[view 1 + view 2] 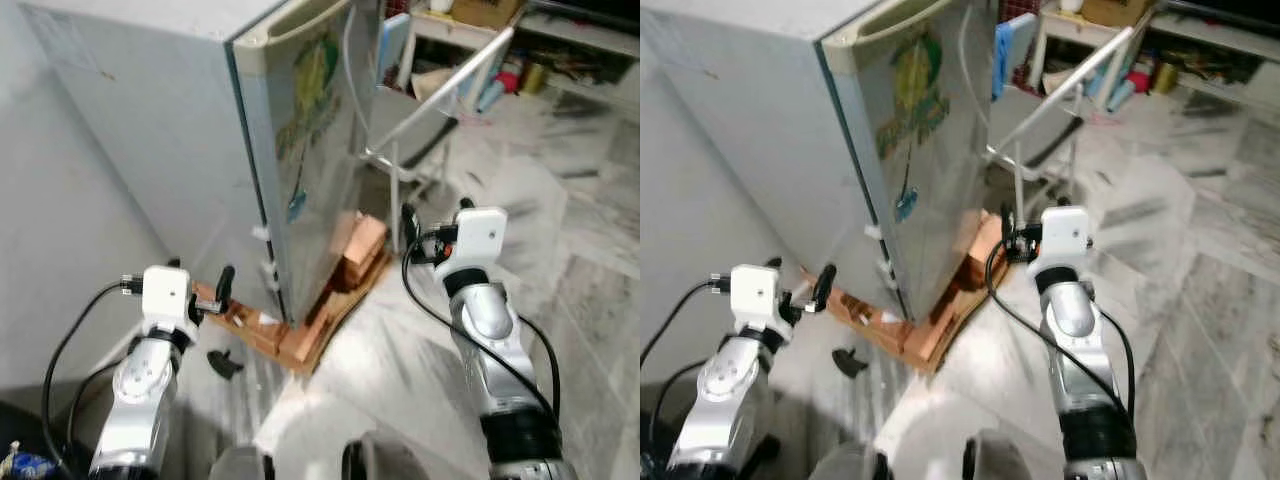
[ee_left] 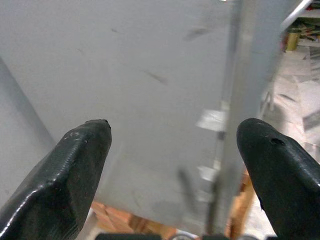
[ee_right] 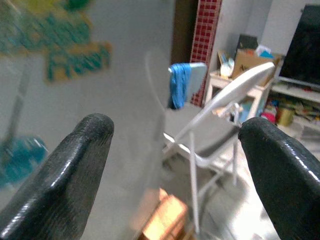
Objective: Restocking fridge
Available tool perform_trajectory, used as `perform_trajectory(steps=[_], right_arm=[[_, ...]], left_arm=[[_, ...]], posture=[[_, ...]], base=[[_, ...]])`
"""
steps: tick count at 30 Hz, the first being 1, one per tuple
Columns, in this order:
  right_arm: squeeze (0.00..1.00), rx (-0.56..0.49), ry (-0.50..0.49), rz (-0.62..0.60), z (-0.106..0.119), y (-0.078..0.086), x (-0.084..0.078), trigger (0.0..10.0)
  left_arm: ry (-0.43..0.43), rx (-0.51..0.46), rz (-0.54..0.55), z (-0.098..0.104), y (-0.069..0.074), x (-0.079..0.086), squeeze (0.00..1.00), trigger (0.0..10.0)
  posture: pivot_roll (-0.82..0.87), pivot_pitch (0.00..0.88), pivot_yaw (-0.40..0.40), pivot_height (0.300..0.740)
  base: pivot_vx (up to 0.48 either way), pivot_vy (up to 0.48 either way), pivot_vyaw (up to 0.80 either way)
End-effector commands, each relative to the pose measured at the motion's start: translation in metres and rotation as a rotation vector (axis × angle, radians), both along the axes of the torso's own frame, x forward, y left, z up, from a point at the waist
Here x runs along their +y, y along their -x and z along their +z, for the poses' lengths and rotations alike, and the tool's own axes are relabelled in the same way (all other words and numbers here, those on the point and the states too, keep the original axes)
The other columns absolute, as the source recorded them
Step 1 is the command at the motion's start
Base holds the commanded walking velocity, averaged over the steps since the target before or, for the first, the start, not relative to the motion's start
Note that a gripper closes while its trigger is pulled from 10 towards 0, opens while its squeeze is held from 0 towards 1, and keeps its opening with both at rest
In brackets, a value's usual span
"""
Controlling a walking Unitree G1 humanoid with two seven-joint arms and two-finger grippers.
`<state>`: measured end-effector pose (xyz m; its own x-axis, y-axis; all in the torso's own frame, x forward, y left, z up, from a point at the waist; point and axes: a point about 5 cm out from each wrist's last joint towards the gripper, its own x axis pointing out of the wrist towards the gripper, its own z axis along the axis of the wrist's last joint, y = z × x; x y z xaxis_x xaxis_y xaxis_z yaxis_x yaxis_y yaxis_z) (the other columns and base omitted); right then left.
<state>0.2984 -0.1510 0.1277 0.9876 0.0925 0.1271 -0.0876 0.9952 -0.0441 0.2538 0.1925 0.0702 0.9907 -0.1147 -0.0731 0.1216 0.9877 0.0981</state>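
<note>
Two silver arms reach forward, one on each side. The left gripper (image 2: 172, 145) has its two blunt, rubbery black fingers (image 2: 65, 170) spread wide with nothing between them, aimed at the plain grey side panel of the fridge (image 1: 190, 140) near its lower front corner. The right gripper (image 3: 175, 145) is likewise spread wide and holds nothing; it hangs in front of the fridge door, near the chair, touching neither.

One fridge stands just ahead, a tall grey metal box with smooth flat sides and a cream strip along the top edge of its door (image 1: 310, 130), which is closed. The door carries a green and yellow sticker (image 1: 910, 95) (the lettering is too blurred to read) and a small blue mark below it. The fridge sits on a low stack of reddish-brown bricks (image 1: 360, 250) and boards, rough and blocky, poking out at its base. The floor (image 1: 590, 250) is pale veined marble.

Beyond the door stands one folding chair (image 3: 210, 130) with a thin white tubular frame and grey seat, a blue cloth (image 3: 179, 90) draped over its back. Farther off, a white shelf (image 1: 1090, 30) holds cardboard boxes and clutter
</note>
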Motion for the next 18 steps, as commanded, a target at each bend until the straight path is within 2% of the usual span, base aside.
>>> perform_trajectory(steps=[1,10,13,18], right_arm=[[0.0,-0.017,-0.006,0.016,0.0039,-0.0004,0.0056,10.0],[0.0,-0.007,-0.006,0.021,0.0014,-0.0008,0.007,10.0],[0.0,-0.004,-0.009,0.028,0.0004,-0.0004,0.0096,10.0],[0.0,-0.004,-0.008,0.03,0.0005,0.0001,0.0102,10.0]], left_arm=[[-0.016,0.001,0.023,0.0011,0.0008,0.0079,0.0,10.0],[-0.03,0.054,-0.063,-0.0051,0.0057,-0.0002,0.0,10.0],[-0.055,0.036,-0.065,-0.0028,0.0037,-0.0005,0.0,10.0],[-0.033,0.021,-0.056,0.0022,-0.0002,0.0003,0.0,10.0]], posture=[[-0.01,0.102,-0.018,0.74],[0.0,0.104,-0.026,0.74],[0.0,0.102,-0.028,0.74],[0.0,0.104,-0.028,0.74]], base=[[0.0,0.259,-0.8],[0.0,0.0,-0.8],[0.0,0.0,-0.8],[0.0,0.0,-0.8]])
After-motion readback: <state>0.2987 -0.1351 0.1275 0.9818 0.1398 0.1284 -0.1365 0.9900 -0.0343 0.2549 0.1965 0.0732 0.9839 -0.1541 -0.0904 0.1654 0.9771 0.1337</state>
